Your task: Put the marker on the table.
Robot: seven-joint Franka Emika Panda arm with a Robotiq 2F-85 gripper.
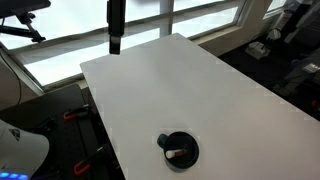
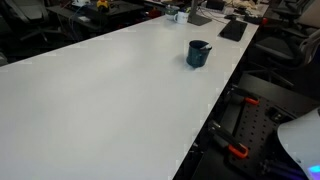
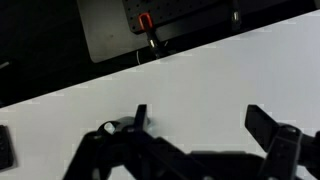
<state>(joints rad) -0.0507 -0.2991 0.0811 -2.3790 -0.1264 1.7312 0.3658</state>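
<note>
Marker (image 1: 175, 153) in cup (image 1: 180, 143) at table's (image 1: 150, 90) 6 o'clock: likely light, stiff, slick; pinch its exposed end. Gripper (image 3: 198, 113) spread wide, holding nothing.

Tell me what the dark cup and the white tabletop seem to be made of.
The cup looks like glazed ceramic, though plastic is possible: it is dark, smooth and even in colour. The table looks like white laminate or painted board: it has a flat matte surface with no visible grain.

The gripper (image 3: 200, 122) is seen at 6 o'clock in the wrist view. Its fingers (image 3: 141, 116) are held wide apart.
</note>
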